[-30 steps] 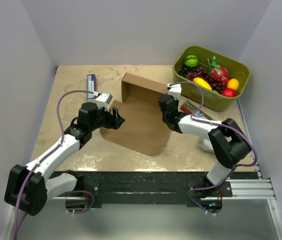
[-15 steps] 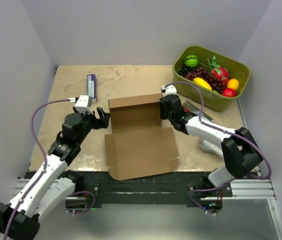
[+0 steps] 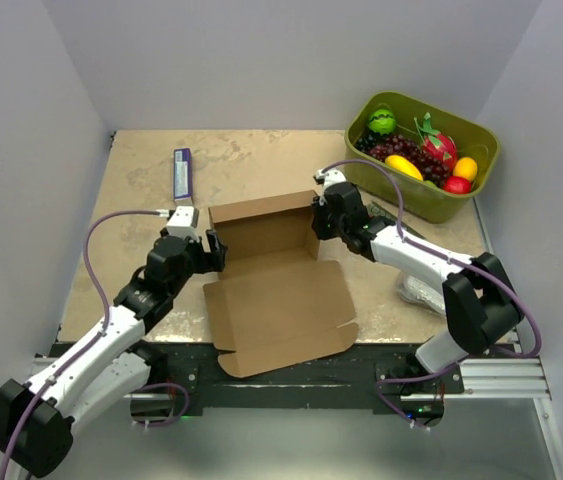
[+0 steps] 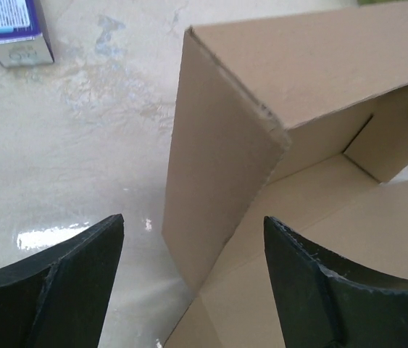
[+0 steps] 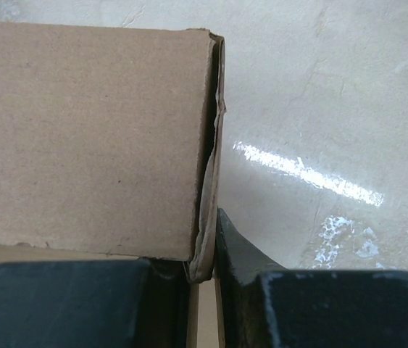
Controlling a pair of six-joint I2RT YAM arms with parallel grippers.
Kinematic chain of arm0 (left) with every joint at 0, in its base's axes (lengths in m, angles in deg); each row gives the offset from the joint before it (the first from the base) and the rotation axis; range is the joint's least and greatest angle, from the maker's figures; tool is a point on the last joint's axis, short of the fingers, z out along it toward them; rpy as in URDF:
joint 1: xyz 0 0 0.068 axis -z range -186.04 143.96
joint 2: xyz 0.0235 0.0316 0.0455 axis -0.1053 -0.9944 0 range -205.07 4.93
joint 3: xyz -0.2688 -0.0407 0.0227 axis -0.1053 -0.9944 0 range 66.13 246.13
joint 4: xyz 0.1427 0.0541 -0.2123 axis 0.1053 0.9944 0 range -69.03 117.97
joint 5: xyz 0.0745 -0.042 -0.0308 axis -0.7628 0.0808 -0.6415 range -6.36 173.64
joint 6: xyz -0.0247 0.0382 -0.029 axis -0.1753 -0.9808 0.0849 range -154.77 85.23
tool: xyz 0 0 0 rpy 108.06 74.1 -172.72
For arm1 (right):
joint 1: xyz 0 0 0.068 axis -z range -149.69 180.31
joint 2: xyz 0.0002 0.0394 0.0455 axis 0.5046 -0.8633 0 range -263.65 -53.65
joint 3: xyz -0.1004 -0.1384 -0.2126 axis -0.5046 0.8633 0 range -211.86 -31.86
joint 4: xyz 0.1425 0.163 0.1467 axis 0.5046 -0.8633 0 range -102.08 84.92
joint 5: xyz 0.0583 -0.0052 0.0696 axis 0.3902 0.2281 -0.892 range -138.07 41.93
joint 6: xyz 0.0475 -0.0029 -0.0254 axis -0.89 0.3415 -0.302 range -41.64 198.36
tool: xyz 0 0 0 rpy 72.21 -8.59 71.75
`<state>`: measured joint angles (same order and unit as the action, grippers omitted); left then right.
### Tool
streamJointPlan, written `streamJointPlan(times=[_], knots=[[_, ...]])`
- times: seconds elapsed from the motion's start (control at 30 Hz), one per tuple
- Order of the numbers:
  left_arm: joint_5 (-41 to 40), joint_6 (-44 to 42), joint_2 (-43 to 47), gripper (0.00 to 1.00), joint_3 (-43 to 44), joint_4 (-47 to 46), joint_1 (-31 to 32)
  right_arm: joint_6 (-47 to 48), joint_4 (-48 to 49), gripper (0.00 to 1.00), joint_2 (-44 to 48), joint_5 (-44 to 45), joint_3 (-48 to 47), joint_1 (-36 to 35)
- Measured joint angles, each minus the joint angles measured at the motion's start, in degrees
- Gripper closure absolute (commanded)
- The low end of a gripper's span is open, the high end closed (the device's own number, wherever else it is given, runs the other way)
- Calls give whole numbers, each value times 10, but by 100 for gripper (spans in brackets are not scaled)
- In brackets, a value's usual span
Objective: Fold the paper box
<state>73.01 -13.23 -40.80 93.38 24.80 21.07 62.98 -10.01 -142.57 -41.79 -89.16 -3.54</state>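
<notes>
You've got glossy beige marbled counter [image 3: 131, 190], plain pale walls [image 3: 261, 60] on three sides. paper box [image 3: 281, 300] mid-counter, flat flap overhanging near edge. left gripper [image 3: 213, 250] jaws spread beside its left wall. right gripper [image 3: 317, 216] pinching its right wall. fruit bin [image 3: 449, 207] far-right corner; purple carton [image 3: 182, 173] far-left.

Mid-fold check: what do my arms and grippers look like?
The left arm and right arm have white links, black joints and a purple cable each. The left gripper and right gripper have black, wedge-shaped fingers.
</notes>
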Motion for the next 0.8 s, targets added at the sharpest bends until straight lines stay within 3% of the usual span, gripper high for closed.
streamJointPlan(times=[0.1,0.2,0.4,0.57,0.8], knots=[[-20,3,-26,51,-9,-14,7,1,-4,100,0,-4,-2,0],[-35,2,-37,67,-11,-30,14,0,-6,100,0,-8,-2,0],[-59,1,-37,81,-19,-50,32,-5,-2,88,-3,-7,-2,0],[-81,-3,-43,83,-20,-50,42,-20,6,73,-5,2,-2,-3],[-83,-2,-53,84,-25,-50,49,-38,23,68,-16,6,12,-3]])
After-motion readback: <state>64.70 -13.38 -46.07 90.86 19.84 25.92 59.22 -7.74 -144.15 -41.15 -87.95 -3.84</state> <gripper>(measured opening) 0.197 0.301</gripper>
